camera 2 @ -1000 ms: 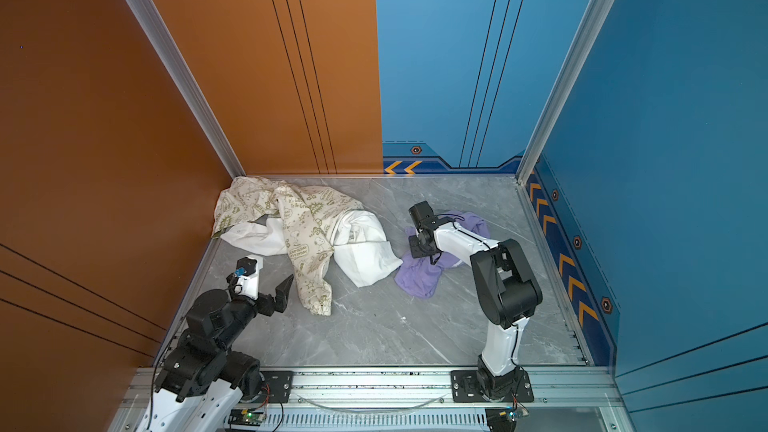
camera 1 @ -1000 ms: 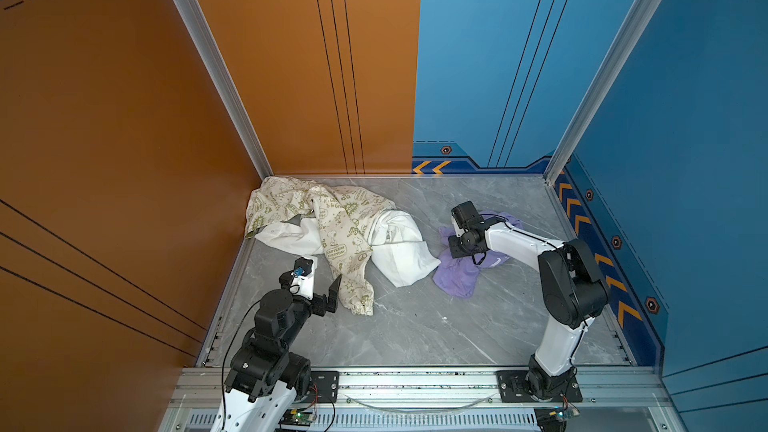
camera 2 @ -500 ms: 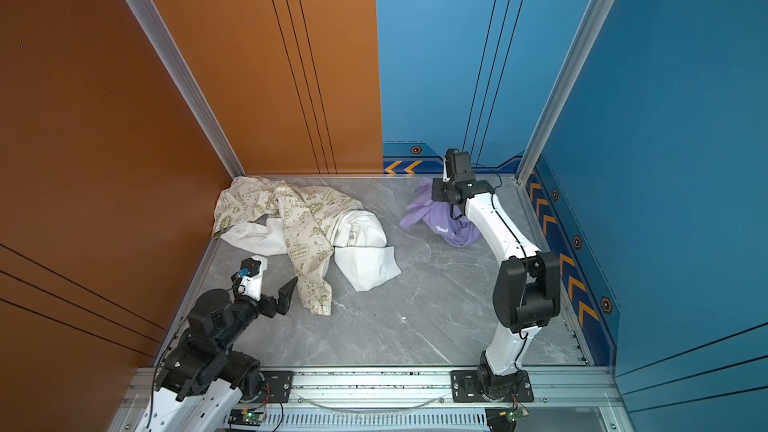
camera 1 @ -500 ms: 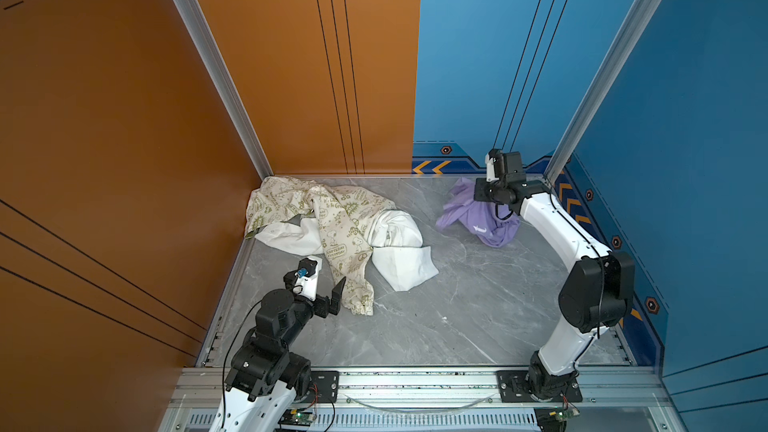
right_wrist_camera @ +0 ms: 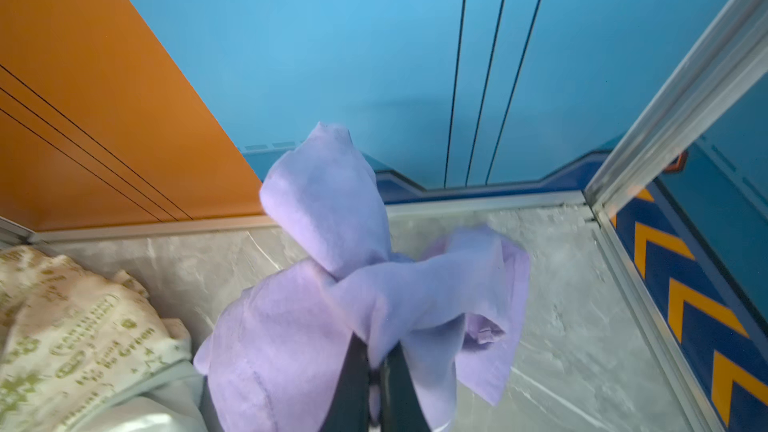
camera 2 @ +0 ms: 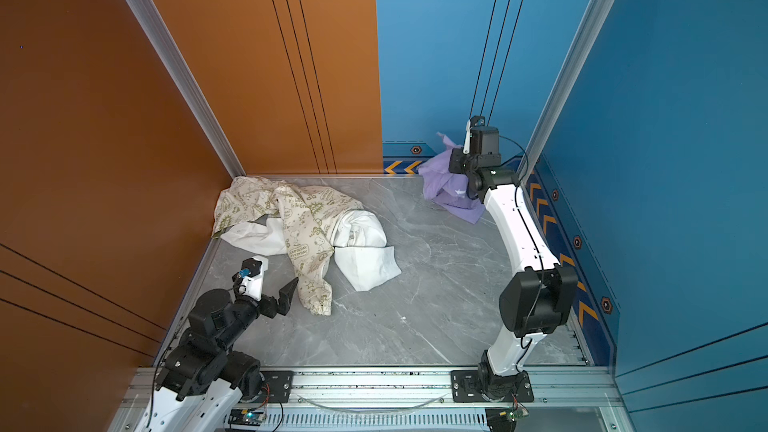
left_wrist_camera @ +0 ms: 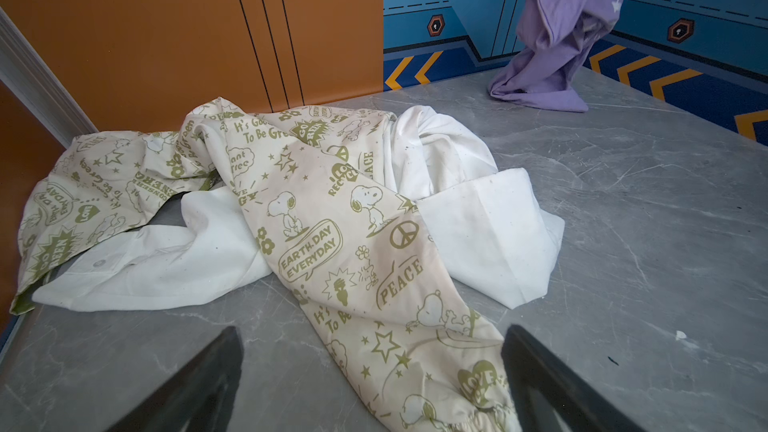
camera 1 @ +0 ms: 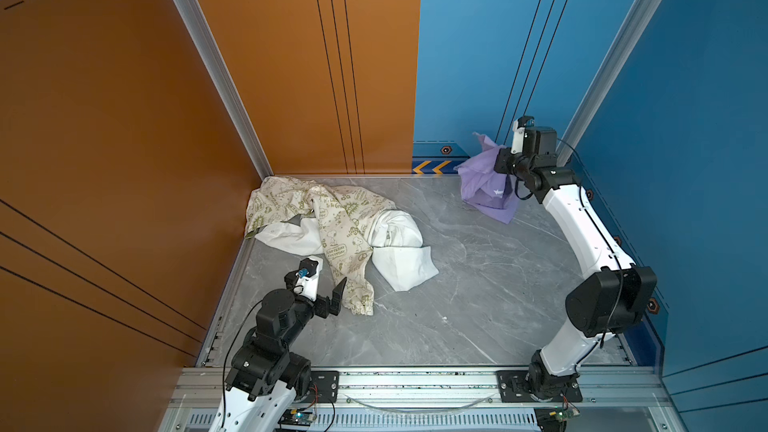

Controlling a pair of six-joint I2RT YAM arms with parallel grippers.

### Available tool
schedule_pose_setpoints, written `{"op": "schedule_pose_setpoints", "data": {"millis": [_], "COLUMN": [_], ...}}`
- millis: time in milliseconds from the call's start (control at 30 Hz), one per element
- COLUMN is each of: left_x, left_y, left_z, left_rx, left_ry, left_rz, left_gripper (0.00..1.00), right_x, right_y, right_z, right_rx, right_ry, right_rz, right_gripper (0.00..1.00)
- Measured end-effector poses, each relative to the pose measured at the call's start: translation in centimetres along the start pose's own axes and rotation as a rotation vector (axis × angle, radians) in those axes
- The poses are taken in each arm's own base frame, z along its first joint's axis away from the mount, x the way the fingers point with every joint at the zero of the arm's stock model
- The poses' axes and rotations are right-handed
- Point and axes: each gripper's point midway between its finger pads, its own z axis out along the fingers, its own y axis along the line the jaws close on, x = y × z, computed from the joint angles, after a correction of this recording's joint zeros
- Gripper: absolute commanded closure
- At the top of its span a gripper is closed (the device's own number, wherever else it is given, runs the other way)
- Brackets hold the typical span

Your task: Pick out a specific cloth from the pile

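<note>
The lavender cloth hangs at the back right by the blue wall, bunched in my right gripper, which is shut on it. In the right wrist view the fabric drapes over both sides of the pinched gripper. In the left wrist view the cloth's lower end rests on the floor. The pile, cream green-printed fabric over white cloth, lies at the back left, apart from it. My left gripper stands open, raised near the printed leg's cuff, holding nothing.
The grey marble table is boxed in by an orange wall on the left and back and a blue wall on the back and right. An aluminium rail runs along the front. A small white speck lies on the marble.
My right gripper has carried the lavender cloth from beside the pile up and back to the back right corner. The pile and my left arm have barely moved.
</note>
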Motion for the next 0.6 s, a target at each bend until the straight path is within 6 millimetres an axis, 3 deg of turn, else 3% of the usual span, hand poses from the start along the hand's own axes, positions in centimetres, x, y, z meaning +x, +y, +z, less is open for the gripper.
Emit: {"op": "schedule_pose_setpoints", "data": {"millis": [133,233,300,367,467,600], "left_x": [0.0,0.0,0.0,0.0,0.1,0.1], "left_y": [0.0,0.0,0.0,0.0,0.0,0.0], "left_z": [0.0,0.0,0.0,0.0,0.1,0.1], "left_rx": [0.0,0.0,0.0,0.0,0.0,0.0], "left_ry": [0.0,0.0,0.0,0.001,0.004,0.005], "left_rz": [0.0,0.0,0.0,0.0,0.0,0.0], "left_gripper": [0.02,0.02,0.02,0.02,0.02,0.02], "right_x": [9.8,13.9,14.2,12.7,9.8,7.4], "right_y": [-5.5,-9.7,-11.6,-12.3,-11.1,-7.6], "right_z": [1.9,0.8,-0.5,-1.8,-2.6,-2.0], "right_rx": [0.129,0.212,0.241,0.244,0.191,0.094], "right_ry": [0.214,0.283,0.262,0.199,0.104,0.063], "right_rz": [0.055,0.158,0.231,0.284,0.299,0.27], "right_gripper": [0.62,0.46,0.33,0.25,0.21,0.14]}}
